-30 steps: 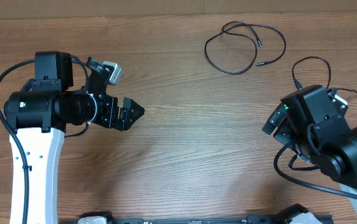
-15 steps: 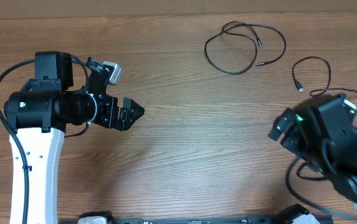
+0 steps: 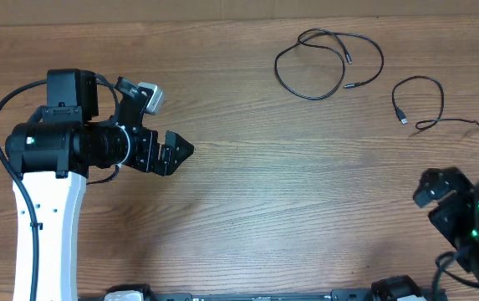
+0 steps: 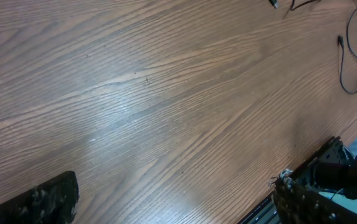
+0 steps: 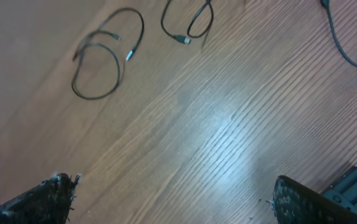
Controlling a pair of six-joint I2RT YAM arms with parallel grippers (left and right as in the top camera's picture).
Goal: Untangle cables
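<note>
Two thin black cables lie at the far right of the wooden table. One cable [image 3: 310,98] is coiled in loose loops; the other cable [image 3: 441,100] curls further right and trails to the table's right edge. They lie apart, not touching. The right wrist view shows the looped cable [image 5: 96,98] and the second cable [image 5: 181,40] far ahead. The left wrist view catches a cable [image 4: 346,68] at its right edge. My left gripper [image 3: 180,152] [image 4: 178,205] hovers open at the left, holding nothing. My right gripper [image 3: 431,202] [image 5: 178,202] is open near the front right corner, holding nothing.
The white and black left arm [image 3: 47,201] fills the left side of the table. A thicker black cord [image 5: 343,53] crosses the top right of the right wrist view. A black rail [image 3: 264,295] runs along the front edge.
My right arm has drawn back toward the front right corner, uncovering the second cable. The left arm and both cables have stayed still.
</note>
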